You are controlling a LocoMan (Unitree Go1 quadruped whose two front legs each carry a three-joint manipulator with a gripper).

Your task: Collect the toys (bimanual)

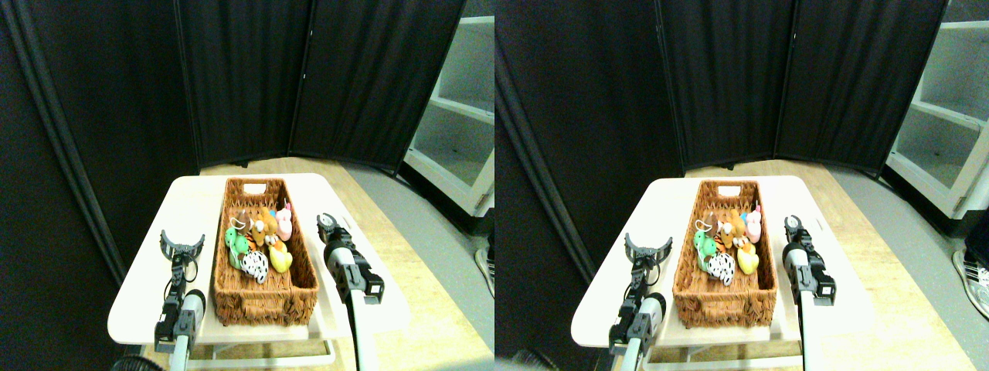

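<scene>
While the toys (pixel 259 239) sit heaped inside the basket (pixel 266 297) on the counter (pixel 147 294), both arms flank it. Left gripper (pixel 181 241) fingers spread apart; right gripper (pixel 327 222) fingers: cannot tell.

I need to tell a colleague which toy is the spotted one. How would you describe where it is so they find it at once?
On the white table stands a long brown wicker basket, with the toys heaped in its middle. The white black-spotted toy lies at the near edge of that heap, just left of the yellow duck and below the green toy. It alone is white with black spots.
</scene>
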